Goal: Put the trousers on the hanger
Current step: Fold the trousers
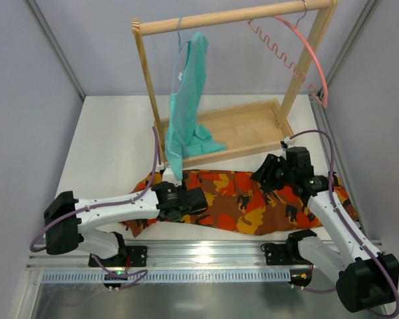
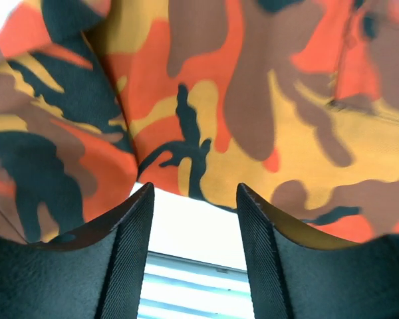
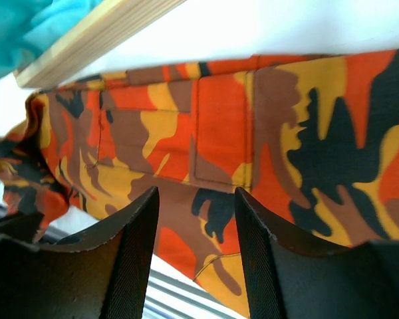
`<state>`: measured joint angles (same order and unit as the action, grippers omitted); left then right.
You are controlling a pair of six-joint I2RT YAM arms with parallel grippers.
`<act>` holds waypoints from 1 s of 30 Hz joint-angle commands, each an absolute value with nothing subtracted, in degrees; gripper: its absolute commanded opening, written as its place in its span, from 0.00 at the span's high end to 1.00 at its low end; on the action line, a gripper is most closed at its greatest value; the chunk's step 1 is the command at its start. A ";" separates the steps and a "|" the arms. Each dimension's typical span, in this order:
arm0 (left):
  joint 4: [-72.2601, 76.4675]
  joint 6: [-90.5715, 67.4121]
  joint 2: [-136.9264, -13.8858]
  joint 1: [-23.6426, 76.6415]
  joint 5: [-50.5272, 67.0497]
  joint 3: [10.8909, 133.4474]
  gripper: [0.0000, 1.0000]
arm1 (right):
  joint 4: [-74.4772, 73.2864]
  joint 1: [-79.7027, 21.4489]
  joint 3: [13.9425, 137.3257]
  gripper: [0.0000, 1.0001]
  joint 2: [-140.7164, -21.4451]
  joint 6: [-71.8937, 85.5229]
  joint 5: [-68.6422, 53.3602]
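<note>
The camouflage trousers (image 1: 243, 199) lie flat across the table in front of the wooden rack, filling the left wrist view (image 2: 253, 100) and the right wrist view (image 3: 253, 133). The pink hanger (image 1: 306, 50) hangs by its hook from the right end of the rack's top rail. My left gripper (image 1: 201, 199) hovers over the trousers' left part, open with nothing between its fingers (image 2: 193, 193). My right gripper (image 1: 269, 176) is above the trousers' right part near the rack base, open and empty as well (image 3: 194, 196).
A wooden rack (image 1: 233, 20) with a tray base (image 1: 239, 129) stands at the back. A teal garment (image 1: 186, 100) hangs from its rail on a thin hanger and drapes onto the base. A metal rail (image 1: 199, 256) runs along the near table edge.
</note>
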<state>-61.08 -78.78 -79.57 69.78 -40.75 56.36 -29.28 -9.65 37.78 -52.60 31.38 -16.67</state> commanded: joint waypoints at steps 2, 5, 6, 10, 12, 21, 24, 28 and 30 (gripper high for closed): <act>-68.37 -75.07 -75.68 68.21 -48.60 65.10 0.45 | -24.70 -15.37 37.27 0.48 -51.42 35.67 -13.98; -70.48 -70.60 -74.27 62.16 -48.60 68.28 0.45 | -22.07 -21.43 36.65 0.48 -50.36 38.22 -9.94; -69.79 -68.84 -72.53 60.14 -47.56 68.12 0.45 | -21.28 -25.36 36.48 0.48 -50.10 38.75 -6.63; -63.30 -57.07 -64.70 41.03 -40.54 64.52 0.44 | -18.29 -37.57 36.82 0.48 -50.71 41.48 3.30; -59.60 -51.00 -61.37 33.09 -36.76 61.89 0.43 | -17.93 -42.42 38.49 0.48 -52.90 42.10 6.40; -54.93 -38.15 -60.29 14.33 -22.60 54.40 0.36 | -16.52 -52.56 44.21 0.48 -61.96 42.37 11.34; -54.40 -34.20 -62.22 14.33 -15.74 56.86 0.37 | -17.13 -52.56 44.30 0.48 -61.44 41.23 11.86; -56.25 -31.38 -65.03 14.59 -11.17 58.27 0.37 | -19.24 -52.56 44.39 0.48 -60.74 39.99 13.88; -55.46 -31.64 -65.21 14.85 -8.97 57.23 0.38 | -19.33 -52.56 44.21 0.48 -60.38 39.90 14.67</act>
